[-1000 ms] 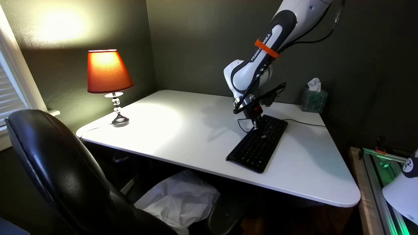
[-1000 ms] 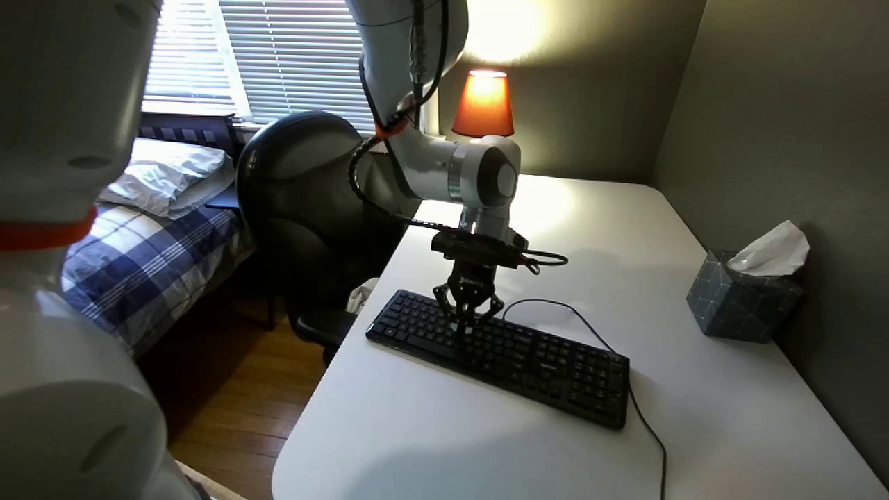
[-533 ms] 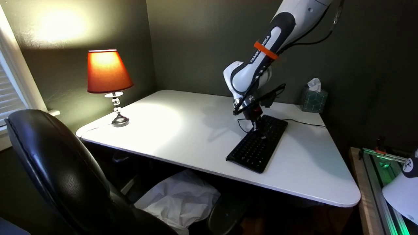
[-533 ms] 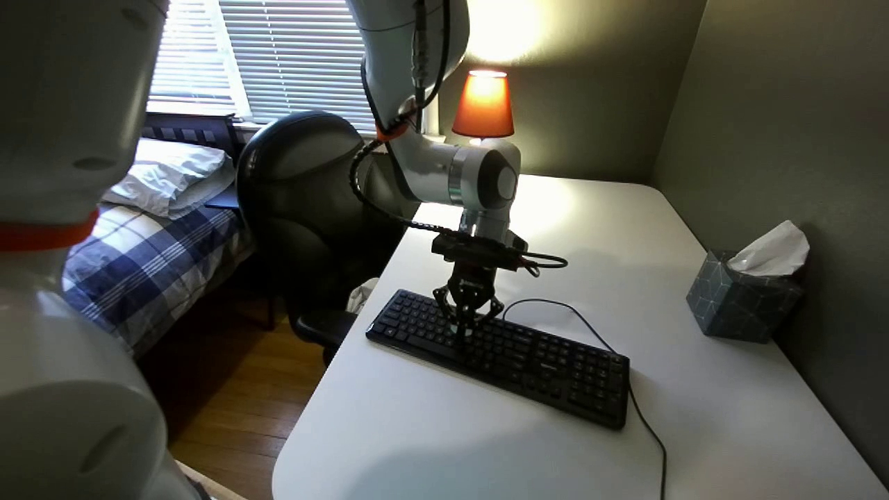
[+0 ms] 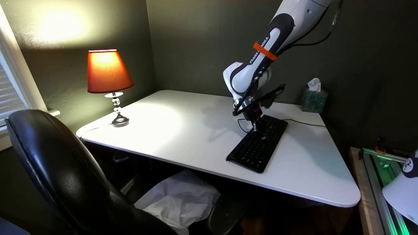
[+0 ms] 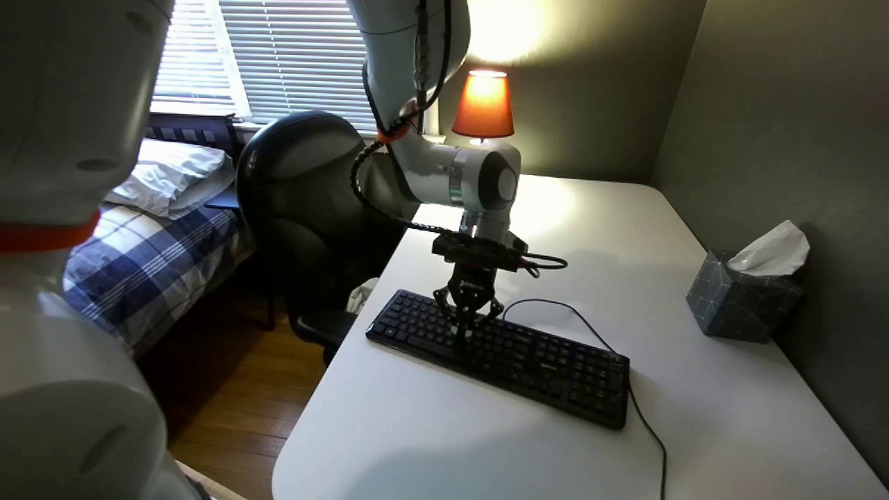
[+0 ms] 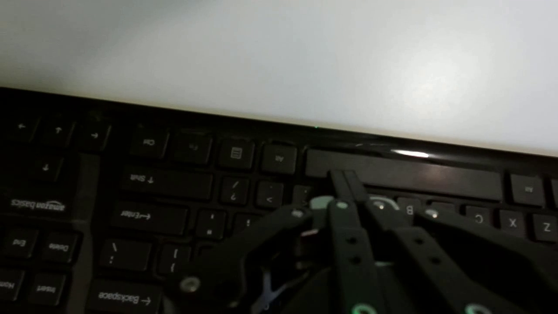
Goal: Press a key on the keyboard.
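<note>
The flat black keyboard [image 5: 249,155] lies on the white desk, with its thin dark cable [image 6: 590,326] at its far side in an exterior view. In the wrist view the keyboard [image 7: 170,183] stands upside down. My gripper [image 7: 342,174] is shut with nothing between its fingers and points down over the keys. Its fingertips are over the space bar's [image 7: 418,174] edge, near its left end in the wrist view. I cannot tell whether they touch or press it. The keys beneath the fingers are hidden. The gripper [image 6: 462,340] also shows over the keyboard [image 6: 549,371] in an exterior view.
A tissue box [image 6: 743,295] stands on the desk [image 6: 555,444] near the wall. A lit lamp [image 5: 109,71] stands at the desk's far corner. A black chair [image 5: 65,173] is at the desk's edge. A bed [image 6: 160,257] lies beyond the chair.
The upper arm has sunk very slightly. The gripper stays shut at nearly the same place over the keyboard. The keyboard has not moved.
</note>
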